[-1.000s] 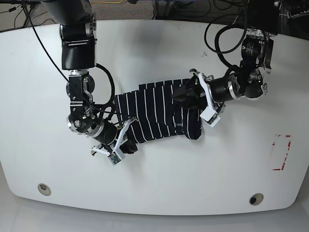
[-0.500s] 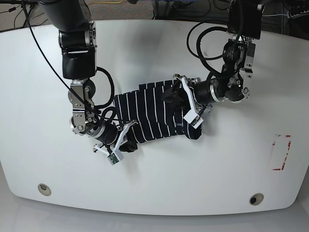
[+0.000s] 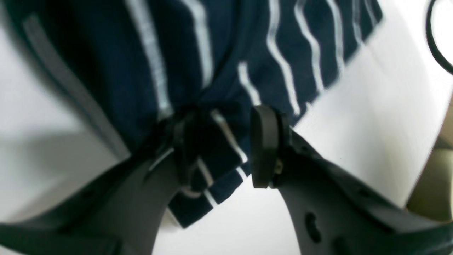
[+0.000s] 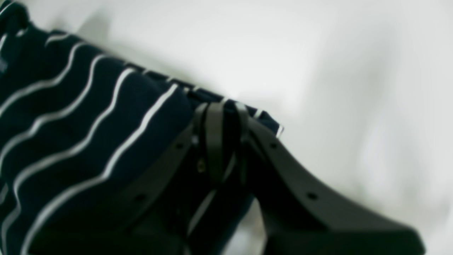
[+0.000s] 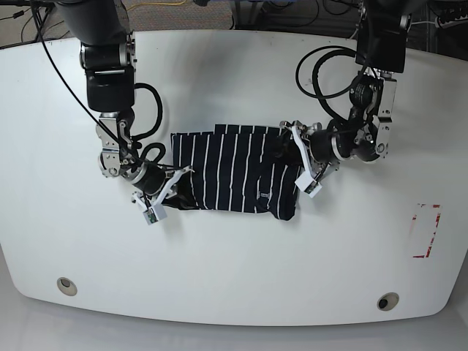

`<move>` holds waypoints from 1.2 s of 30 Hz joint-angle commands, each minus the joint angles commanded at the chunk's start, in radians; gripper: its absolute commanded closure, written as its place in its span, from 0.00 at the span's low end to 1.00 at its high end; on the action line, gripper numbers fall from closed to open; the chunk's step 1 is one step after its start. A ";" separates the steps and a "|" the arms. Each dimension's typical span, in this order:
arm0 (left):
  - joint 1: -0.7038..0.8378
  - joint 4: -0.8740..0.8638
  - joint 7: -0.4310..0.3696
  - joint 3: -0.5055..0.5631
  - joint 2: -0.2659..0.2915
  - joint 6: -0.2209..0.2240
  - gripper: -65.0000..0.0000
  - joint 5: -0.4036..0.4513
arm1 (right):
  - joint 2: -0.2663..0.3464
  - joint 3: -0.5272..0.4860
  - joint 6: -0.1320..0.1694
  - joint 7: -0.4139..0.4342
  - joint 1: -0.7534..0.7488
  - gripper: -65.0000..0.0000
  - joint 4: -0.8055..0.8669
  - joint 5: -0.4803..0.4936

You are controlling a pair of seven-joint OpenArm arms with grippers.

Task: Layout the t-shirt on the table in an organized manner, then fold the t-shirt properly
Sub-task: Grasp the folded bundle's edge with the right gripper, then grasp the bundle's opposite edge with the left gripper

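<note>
Striped t-shirt (image 5: 234, 170) on table (image 5: 234, 270): right hand (image 4: 221, 141) pinches it, left hand (image 3: 226, 145) parted.

table (image 5: 234, 263): big white top, rounded corners
t-shirt (image 5: 234, 172): dark with thin white stripes, lying bunched near the middle
holes: one metal grommet (image 5: 66, 285) front left, another (image 5: 387, 301) front right
tape rectangle (image 5: 426, 230): red-and-white, near right edge
</note>
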 joint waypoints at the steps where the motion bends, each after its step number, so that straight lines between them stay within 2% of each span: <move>1: -0.015 -0.023 0.000 0.000 0.000 0.000 0.66 0.000 | 0.000 0.008 0.000 -0.003 -0.018 0.92 0.025 0.000; 7: -0.149 -0.238 -0.002 0.003 0.003 0.000 0.66 0.035 | -0.008 0.080 0.000 -0.118 -0.187 0.92 0.269 -0.005; 13: -0.267 -0.362 -0.017 0.003 0.006 -0.005 0.66 0.138 | -0.012 0.086 0.000 -0.133 -0.322 0.92 0.425 -0.005; 15: -0.292 -0.384 -0.041 0.003 0.006 -0.005 0.66 0.150 | -0.014 0.086 0.000 -0.135 -0.348 0.92 0.454 -0.005; 19: -0.331 -0.400 -0.083 0.003 0.006 -0.005 0.66 0.153 | -0.054 0.089 0.000 -0.170 -0.396 0.92 0.517 -0.008; 24: -0.350 -0.338 -0.064 0.000 0.005 -0.008 0.66 0.147 | -0.060 0.084 0.000 -0.226 -0.433 0.92 0.637 -0.008; 27: -0.350 -0.232 -0.025 -0.005 0.000 -0.008 0.66 0.133 | -0.066 0.084 0.000 -0.279 -0.434 0.92 0.721 -0.003; 33: -0.261 -0.026 0.068 -0.064 -0.003 -0.008 0.66 -0.011 | -0.106 0.083 0.000 -0.402 -0.353 0.91 0.786 -0.006; 36: -0.199 0.049 0.117 -0.095 0.003 -0.006 0.66 -0.060 | -0.110 0.081 0.000 -0.422 -0.304 0.91 0.781 -0.006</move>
